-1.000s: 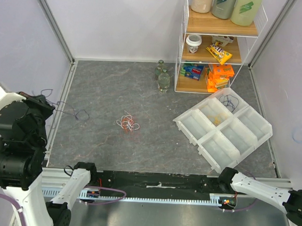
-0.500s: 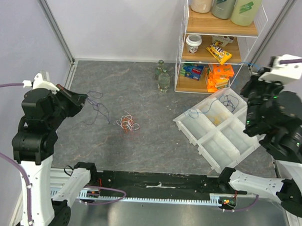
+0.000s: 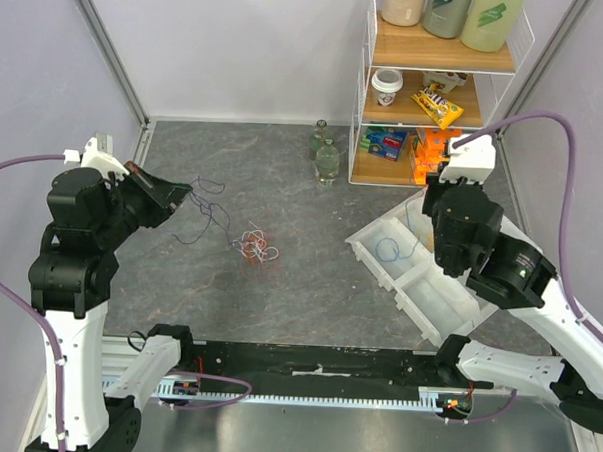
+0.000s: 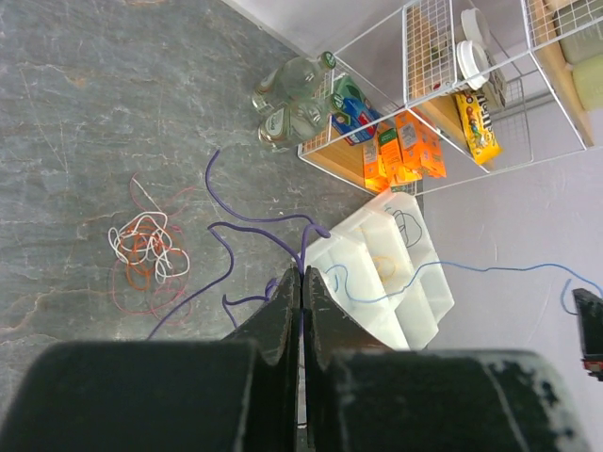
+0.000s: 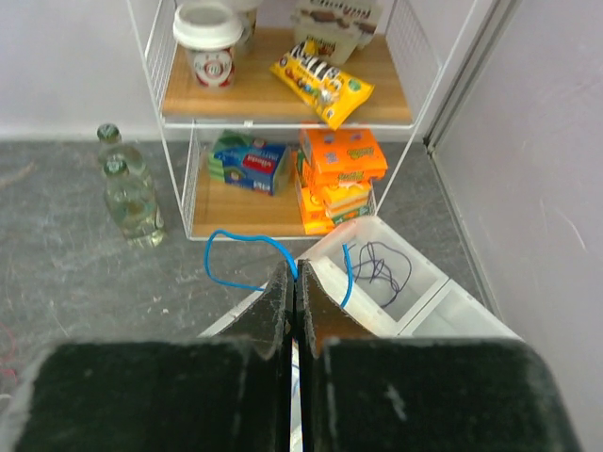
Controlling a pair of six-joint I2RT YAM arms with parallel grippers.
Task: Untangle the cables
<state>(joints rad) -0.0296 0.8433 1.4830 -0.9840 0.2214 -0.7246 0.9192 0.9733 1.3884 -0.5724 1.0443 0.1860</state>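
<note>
Sorting step: left claw (image 4: 301, 279) clenched on purple cable (image 4: 252, 220), right claw (image 5: 292, 275) clenched on blue cable (image 5: 236, 234) over tray (image 3: 431, 292). Next I'd release blue into a compartment; tangle (image 3: 255, 246) lies on bench (image 3: 284, 175).

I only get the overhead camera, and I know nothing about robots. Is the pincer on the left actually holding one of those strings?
Observer: Yes. Its wrist camera shows the left pincer shut on the purple cable, right at the fingertips.
Operator: And on the right? I can't see its tip from up here.
Observer: The right pincer is shut on the blue cable.
Operator: Anything hidden underneath it?
Observer: A dark cable loop lies in one compartment of the white tray.
</note>
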